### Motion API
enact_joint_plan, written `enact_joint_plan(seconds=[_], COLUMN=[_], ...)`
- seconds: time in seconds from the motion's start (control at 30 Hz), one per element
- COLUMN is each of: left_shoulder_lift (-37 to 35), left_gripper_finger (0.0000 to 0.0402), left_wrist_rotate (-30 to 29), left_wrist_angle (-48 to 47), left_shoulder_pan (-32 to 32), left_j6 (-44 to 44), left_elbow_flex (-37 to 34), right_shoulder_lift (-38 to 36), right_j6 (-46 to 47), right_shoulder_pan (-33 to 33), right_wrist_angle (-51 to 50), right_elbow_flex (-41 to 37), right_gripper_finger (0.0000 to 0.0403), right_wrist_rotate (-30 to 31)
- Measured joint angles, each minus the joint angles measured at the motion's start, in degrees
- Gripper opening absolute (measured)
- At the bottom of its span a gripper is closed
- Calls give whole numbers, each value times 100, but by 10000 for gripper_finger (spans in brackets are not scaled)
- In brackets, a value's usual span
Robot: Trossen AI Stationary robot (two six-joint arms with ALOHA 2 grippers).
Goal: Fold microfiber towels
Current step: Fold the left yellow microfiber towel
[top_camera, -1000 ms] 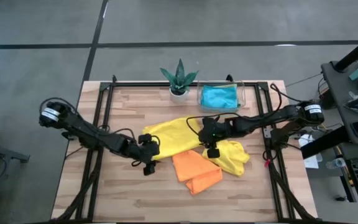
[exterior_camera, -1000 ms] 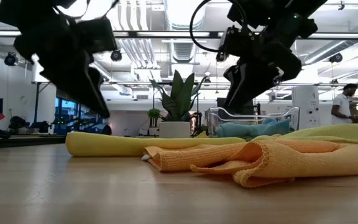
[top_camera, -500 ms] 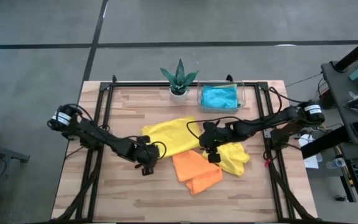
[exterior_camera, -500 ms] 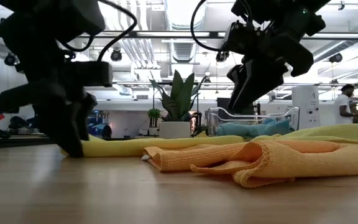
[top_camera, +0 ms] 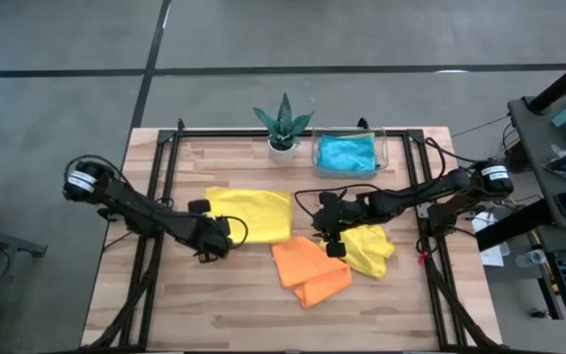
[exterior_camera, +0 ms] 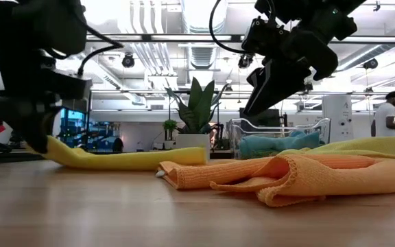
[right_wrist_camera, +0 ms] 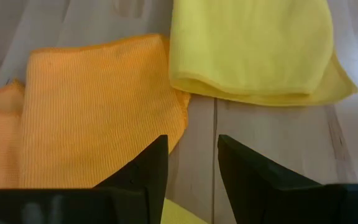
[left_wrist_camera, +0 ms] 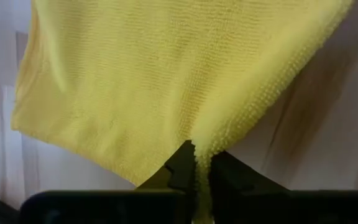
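Lying across a slatted pale-wood worktop [top_camera: 214, 305]: three loose microfibre cloths and one stowed.

Item one, folded yellow towel [top_camera: 252, 213]: bright yellow, nubby looped weave, roughly rectangular, spread flat left of centre. The left gripper [top_camera: 210, 246] sits at its near-left corner with both dark fingers [left_wrist_camera: 182, 163] pinched together on the hem, the fabric rising from between them in the left wrist view.

Item two, orange towel [top_camera: 310, 270]: fine ribbed knit, doubled over into an uneven wedge with rumpled edges, lying near the worktop's front centre, just beside the yellow cloths.

Item three, crumpled yellow towel [top_camera: 370, 246]: same yellow pile, bunched in soft folds right of the orange one, touching it.

Item four, blue towel [top_camera: 347, 154]: sky blue, folded, resting inside a clear tray [top_camera: 383, 141] at the back edge.

Beside the tray: a spiky green potted plant [top_camera: 283, 123] in a small white pot.

The right gripper [top_camera: 328, 242] hangs above the gap between the orange and folded yellow cloths, its fingers [right_wrist_camera: 148, 165] parted and holding nothing.
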Motion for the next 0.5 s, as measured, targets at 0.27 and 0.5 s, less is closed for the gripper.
enact_joint_plan(seconds=[0.27, 0.5], left_shoulder_lift=[-532, -770], left_gripper_finger=[97, 205], left_wrist_rotate=[327, 969], left_wrist_angle=[-371, -328], left_shoulder_pan=[3, 3], left_j6=[-90, -155], left_elbow_flex=[-2, 187], right_shoulder_lift=[0, 2], right_j6=[-186, -336], right_shoulder_pan=[0, -44], right_wrist_angle=[137, 1317], right_elbow_flex=[-104, -554], right_gripper_finger=[131, 122], right_wrist_rotate=[133, 238])
